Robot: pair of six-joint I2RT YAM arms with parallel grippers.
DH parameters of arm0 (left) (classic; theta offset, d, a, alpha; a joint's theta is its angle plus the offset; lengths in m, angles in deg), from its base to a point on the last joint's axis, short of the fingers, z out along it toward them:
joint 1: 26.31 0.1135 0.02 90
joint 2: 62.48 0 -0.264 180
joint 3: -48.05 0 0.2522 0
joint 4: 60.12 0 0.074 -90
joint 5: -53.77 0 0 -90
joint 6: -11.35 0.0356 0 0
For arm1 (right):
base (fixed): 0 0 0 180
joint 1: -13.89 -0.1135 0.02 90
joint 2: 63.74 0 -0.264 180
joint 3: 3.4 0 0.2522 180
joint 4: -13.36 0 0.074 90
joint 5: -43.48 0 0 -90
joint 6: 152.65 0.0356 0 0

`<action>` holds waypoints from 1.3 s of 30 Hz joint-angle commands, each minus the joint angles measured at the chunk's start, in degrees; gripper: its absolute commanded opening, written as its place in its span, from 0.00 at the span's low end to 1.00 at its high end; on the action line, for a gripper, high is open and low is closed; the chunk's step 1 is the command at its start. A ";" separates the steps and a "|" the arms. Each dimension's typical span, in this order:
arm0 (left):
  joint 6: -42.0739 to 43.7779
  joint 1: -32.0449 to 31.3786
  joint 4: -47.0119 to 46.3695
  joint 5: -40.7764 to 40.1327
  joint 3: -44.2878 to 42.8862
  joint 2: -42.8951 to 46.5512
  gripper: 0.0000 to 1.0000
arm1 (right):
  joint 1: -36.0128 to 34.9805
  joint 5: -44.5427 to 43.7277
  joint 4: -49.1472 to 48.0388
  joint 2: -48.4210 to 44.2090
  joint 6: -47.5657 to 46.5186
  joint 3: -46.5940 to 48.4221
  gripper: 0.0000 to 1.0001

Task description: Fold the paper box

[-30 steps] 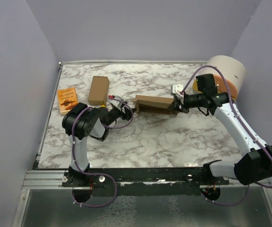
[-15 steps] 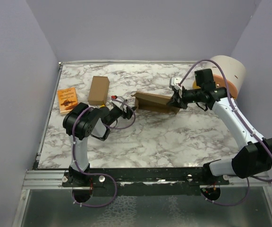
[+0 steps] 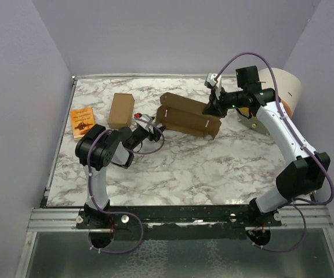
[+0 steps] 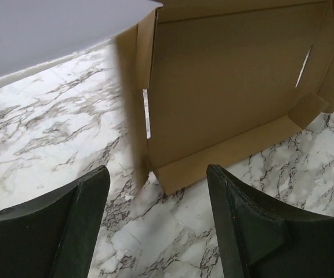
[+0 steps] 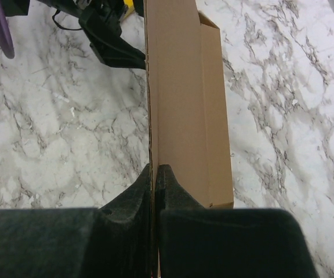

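Observation:
The paper box (image 3: 185, 119) is a shallow brown cardboard tray with slits, tipped up on its near long edge at mid-table. My right gripper (image 3: 212, 110) is shut on the right end of the box's raised lid; in the right wrist view its fingers (image 5: 154, 174) pinch that thin cardboard edge (image 5: 181, 104). Low on the marble, just left of the box, my left gripper (image 3: 158, 134) is open. In the left wrist view the box's inside (image 4: 231, 98) faces it, and the nearest corner lies a little beyond the gap between the fingers (image 4: 86, 220), touching neither.
A narrower brown cardboard box (image 3: 120, 110) stands at the back left, with a small orange booklet (image 3: 83, 122) on the marble beside it. A large white cylinder (image 3: 280, 87) sits at the back right behind my right arm. The table (image 3: 184, 168) is walled on three sides.
My right gripper has risen and swung toward the back, swinging the paper box's lid further up. The left gripper has barely shifted.

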 commanded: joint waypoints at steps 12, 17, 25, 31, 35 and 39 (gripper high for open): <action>-10.68 5.76 -13.99 10.14 -1.30 4.26 0.70 | -0.06 -4.37 9.75 10.37 2.32 15.91 0.01; -17.31 10.36 -14.03 6.61 2.84 12.42 0.76 | -0.05 -2.29 11.24 9.08 -1.93 16.16 0.01; -16.71 12.87 -13.61 20.32 -2.82 19.36 0.88 | -0.04 0.45 14.19 9.22 -6.61 17.34 0.01; -27.25 13.56 -13.95 34.52 -11.67 15.01 0.85 | -0.05 3.20 16.32 9.21 -9.06 18.49 0.01; -30.79 11.87 -13.95 38.15 -14.32 13.75 0.80 | -0.06 4.28 17.11 9.54 -9.82 18.83 0.01; -32.19 10.59 -13.95 39.01 -14.93 13.03 0.70 | -0.10 5.31 17.29 9.80 -10.22 18.85 0.01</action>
